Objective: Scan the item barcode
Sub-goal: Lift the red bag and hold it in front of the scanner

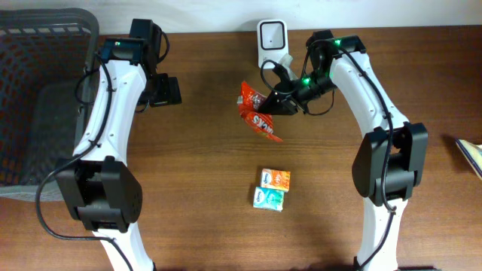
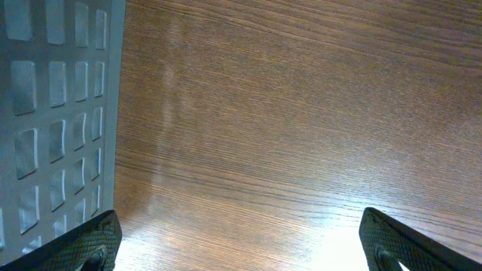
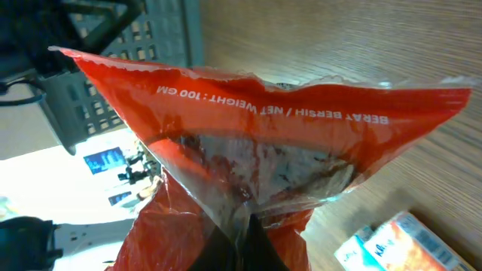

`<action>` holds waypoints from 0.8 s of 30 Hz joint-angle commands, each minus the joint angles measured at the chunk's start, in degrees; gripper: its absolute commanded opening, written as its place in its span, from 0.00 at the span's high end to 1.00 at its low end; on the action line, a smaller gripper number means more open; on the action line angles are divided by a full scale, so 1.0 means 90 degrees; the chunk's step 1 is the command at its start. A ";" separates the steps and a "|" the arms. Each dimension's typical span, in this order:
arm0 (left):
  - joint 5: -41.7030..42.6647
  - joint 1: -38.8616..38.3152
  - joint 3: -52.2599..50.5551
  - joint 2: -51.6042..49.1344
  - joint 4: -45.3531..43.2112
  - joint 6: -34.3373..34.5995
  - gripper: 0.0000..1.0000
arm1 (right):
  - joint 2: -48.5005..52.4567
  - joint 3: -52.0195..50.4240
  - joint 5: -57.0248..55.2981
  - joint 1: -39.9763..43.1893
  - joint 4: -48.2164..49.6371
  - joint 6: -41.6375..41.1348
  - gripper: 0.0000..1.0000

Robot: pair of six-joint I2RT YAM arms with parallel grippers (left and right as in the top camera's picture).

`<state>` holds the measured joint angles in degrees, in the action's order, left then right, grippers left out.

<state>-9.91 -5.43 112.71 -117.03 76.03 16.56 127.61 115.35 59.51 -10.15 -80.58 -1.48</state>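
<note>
A red snack bag (image 1: 257, 113) hangs above the table, just in front of the white barcode scanner (image 1: 271, 38) at the back edge. My right gripper (image 1: 282, 103) is shut on the bag's right side. Up close in the right wrist view, the red bag (image 3: 256, 143) fills the picture, with white print along its sealed edge, pinched between my right gripper (image 3: 245, 241). My left gripper (image 1: 163, 90) hovers at the back left with nothing in it. Seen from the left wrist, that left gripper (image 2: 241, 245) stands open above bare wood.
A dark mesh basket (image 1: 38, 83) takes up the far left; its wall (image 2: 53, 113) shows in the left wrist view. Two small boxes, one orange (image 1: 276, 179) and one teal (image 1: 268, 198), lie in the middle front. A further item (image 1: 471, 154) pokes in at the right edge.
</note>
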 commanded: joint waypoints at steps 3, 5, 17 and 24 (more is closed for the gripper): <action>-0.0044 0.0068 -0.0019 -0.0046 -0.0007 0.0087 0.01 | -0.0032 0.0119 0.0532 0.0010 -0.0007 0.0143 0.96; -0.0036 0.0068 -0.0019 -0.0046 -0.0005 0.0085 0.01 | -0.0032 0.0119 0.0544 0.0005 -0.0029 0.0250 0.96; 0.0012 0.0068 -0.0019 -0.0046 0.0000 0.0085 0.01 | -0.0032 0.0119 0.0648 0.0005 -0.1324 0.1977 0.96; 0.0027 0.0068 -0.0019 -0.0046 -0.0024 0.0087 0.01 | -0.0032 0.0119 0.0634 0.0005 -0.1231 0.2025 0.96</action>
<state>-9.89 -5.43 112.71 -117.03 76.05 16.56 127.61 115.35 63.11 -10.15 -92.99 15.49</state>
